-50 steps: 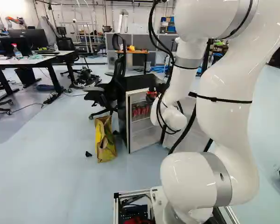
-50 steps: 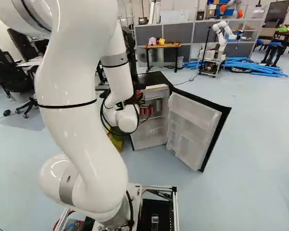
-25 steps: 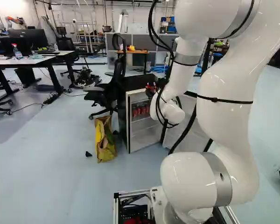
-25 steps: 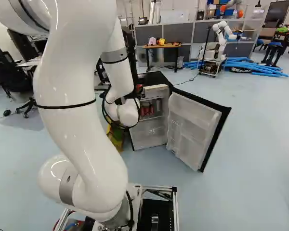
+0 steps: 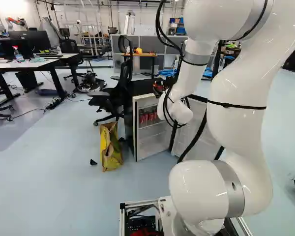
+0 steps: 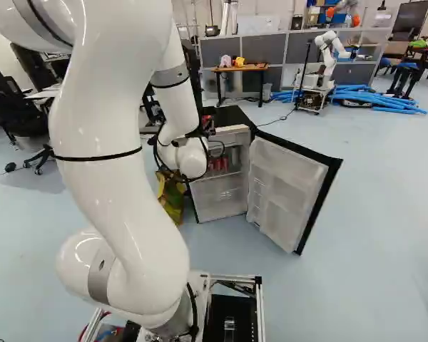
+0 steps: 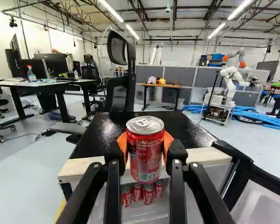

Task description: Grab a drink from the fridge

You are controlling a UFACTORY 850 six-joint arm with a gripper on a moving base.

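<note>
Between the gripper's (image 5: 159, 88) two orange pads (image 7: 122, 145), a red can w/ silver lid (image 7: 145, 149) is clamped upright, one pad pressing each side. That can is the task's drink, out of the fridge (image 5: 135, 132); from the wrist view it sits ahead of the fridge's pale front edge (image 7: 203, 155), overlapping the glossy black top (image 7: 98, 135). Can't tell the exact gap btwn can & edge.

Below it, inside the fridge, 4 more red cans (image 7: 148, 193) stand side by side on a shelf. Fridge door (image 6: 289, 185) is wide open, swung out to the R side of the fridge in the R base view, w/ pale inner racks. White arm (image 5: 191, 69) reaches fwd to the fridge front.

Beside the fridge, on the floor, there's a yellow bag (image 5: 110, 147); a black mesh chair (image 7: 119, 95) stands near, by the fridge's far L corner in the wrist view. Farther off, a small table (image 7: 176, 87) bears a pink item (image 7: 152, 80) & a yellow one (image 7: 162, 81), in front of grey partitions (image 7: 180, 75). Near blue tubes (image 7: 259, 116) = another robot (image 7: 230, 74), white, on a cart (image 7: 219, 115).
</note>
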